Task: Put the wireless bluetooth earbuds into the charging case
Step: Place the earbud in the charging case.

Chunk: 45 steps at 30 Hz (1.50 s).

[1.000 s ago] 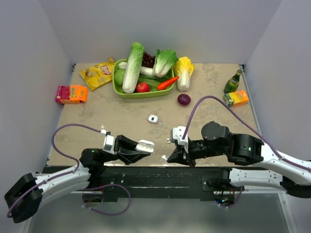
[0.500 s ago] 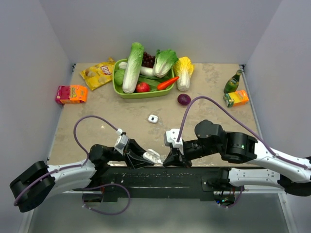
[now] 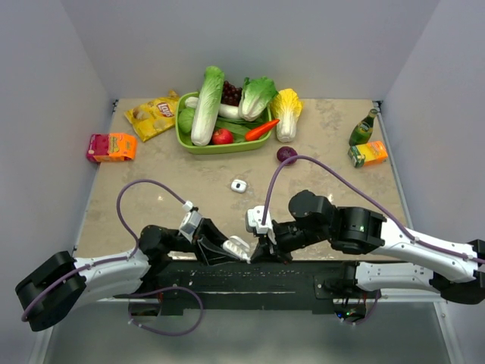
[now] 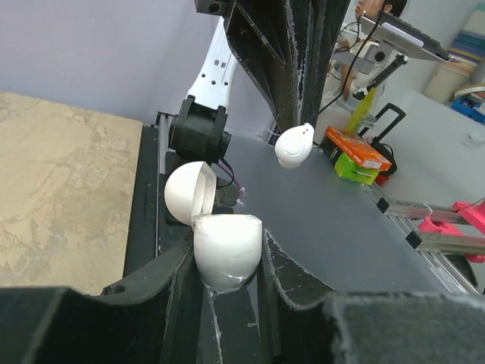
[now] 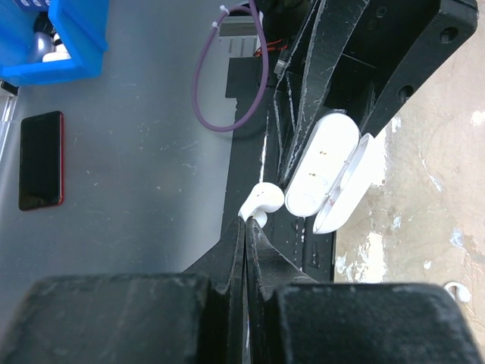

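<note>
charging case (image 4: pixel 227 250): one small, glossy white, rounded plastic box, domed lid (image 4: pixel 188 194) swung back on its hinge, smooth white interior exposed; gripped by the lower body and held off the tabletop.
left gripper (image 4: pixel 226 264): two matte black, scuffed fingers, closed firmly on either side of the case body.
earbud (image 5: pixel 263 200): one tiny glossy white plastic bud with a short stem, just beside the open mouth of the case, apart from it.
right gripper (image 5: pixel 246 227): two matte black, tapered fingers, pressed almost together, pinching the earbud by its stem.
tabletop (image 3: pixel 189 182): beige, mottled, stone-like surface behind the case.
small white rounded object with a dark centre (image 3: pixel 239 185): one, on the tabletop beyond the case; identity not clear.
small white curved piece (image 5: pixel 455 290): one, on the tabletop near the case; too small to identify.
green plastic tray (image 3: pixel 184 141): one, well beyond the case, heaped with one long pale cabbage, one leafy lettuce, one orange carrot, one red round fruit and dark grapes.
well beyond the case, around the tray: one yellow-green leafy cabbage (image 3: pixel 286 112), one crinkled yellow snack bag (image 3: pixel 152 115), one purple onion (image 3: pixel 286 155), one green bottle (image 3: pixel 363 129), two cartons, one pink-and-orange (image 3: pixel 111 147), one orange-and-green (image 3: pixel 368 154).
</note>
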Tool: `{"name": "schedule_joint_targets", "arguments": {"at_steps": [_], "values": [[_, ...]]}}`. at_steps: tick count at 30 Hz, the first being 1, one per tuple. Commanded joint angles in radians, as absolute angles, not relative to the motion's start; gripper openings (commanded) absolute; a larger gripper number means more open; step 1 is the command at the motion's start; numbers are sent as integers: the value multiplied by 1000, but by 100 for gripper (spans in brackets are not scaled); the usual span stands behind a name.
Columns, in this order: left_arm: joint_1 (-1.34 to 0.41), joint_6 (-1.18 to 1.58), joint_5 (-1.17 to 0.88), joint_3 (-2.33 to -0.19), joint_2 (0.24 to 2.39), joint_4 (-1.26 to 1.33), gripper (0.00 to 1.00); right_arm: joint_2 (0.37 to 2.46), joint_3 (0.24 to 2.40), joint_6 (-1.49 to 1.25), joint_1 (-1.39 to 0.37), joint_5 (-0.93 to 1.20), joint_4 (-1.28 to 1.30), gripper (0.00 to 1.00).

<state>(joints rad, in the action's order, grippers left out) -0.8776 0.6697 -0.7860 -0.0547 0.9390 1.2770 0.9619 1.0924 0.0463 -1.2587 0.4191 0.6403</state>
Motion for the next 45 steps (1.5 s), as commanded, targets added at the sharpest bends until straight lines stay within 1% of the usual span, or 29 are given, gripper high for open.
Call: {"name": "schedule_joint_targets", "arguments": {"at_steps": [1,11,17,24,38,45], "values": [[-887,683,-810,-95,945,1575,0,962,1086,55,-1266,442,594,0],[-925,672,-808,-101,962,1643,0,991,1083,54,-1270,446,584,0],[-925,664,-802,-104,937,1654,0,999,1075,49,-1276,449,584,0],[-927,660,-796,-110,916,1669,0,996,1066,46,-1281,446,583,0],[-942,690,-818,-118,965,1761,0,974,1049,45,-1281,404,557,0],[-948,687,-808,-112,951,1783,0,968,1042,41,-1281,396,557,0]]}}
